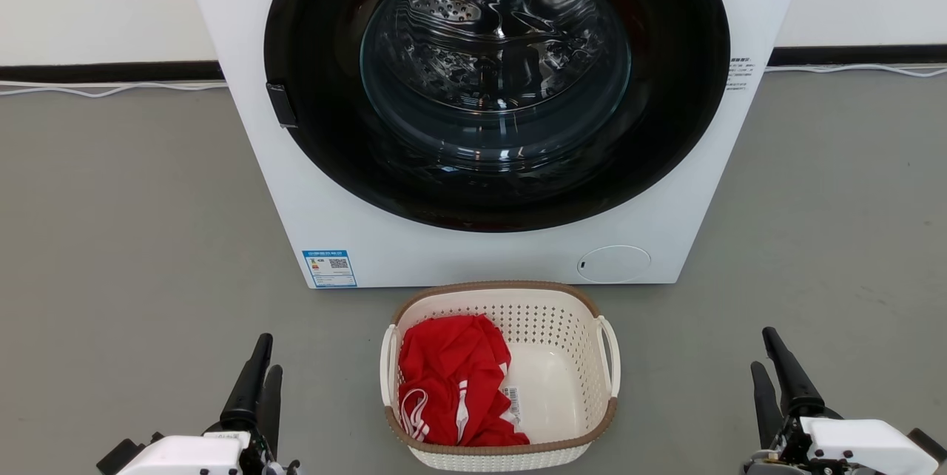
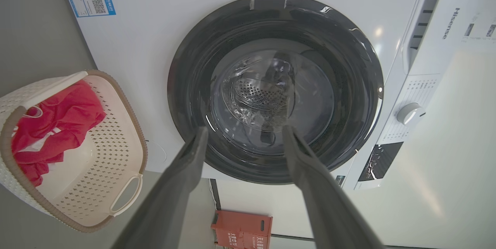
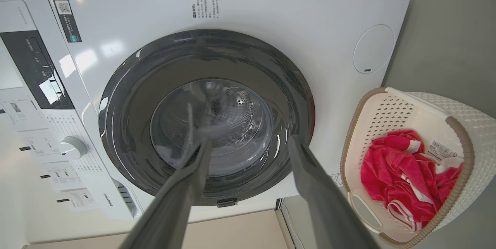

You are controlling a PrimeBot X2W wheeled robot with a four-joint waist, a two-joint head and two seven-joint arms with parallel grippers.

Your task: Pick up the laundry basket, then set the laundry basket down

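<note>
Two grippers flanked the work, neither touching anything. The left gripper (image 1: pixel 268 358) sat low at the near left and the right gripper (image 1: pixel 763 351) at the near right, each well apart from the laundry basket (image 1: pixel 544 318). In both wrist views the long dark fingers stood spread with a clear gap between them and nothing in it, so both pincers were released and empty. The basket rested on the grey floor (image 1: pixel 133 238), centred between the arms and just in front of the white washing machine (image 1: pixel 481 257), whose dark round door faced the robot. A crumpled red garment (image 1: pixel 451 375) filled the basket's left half, and the right half was bare. By my reading the pick-up had not yet begun, and the step in hand was the approach. The next move would probably call for both arms to swing inward and down, one to the left loop handle (image 1: pixel 386 365) and one to the right loop handle (image 1: pixel 611 356). They would then need to close evenly so the basket rose level, since the cloth's weight sat to the left.
</note>
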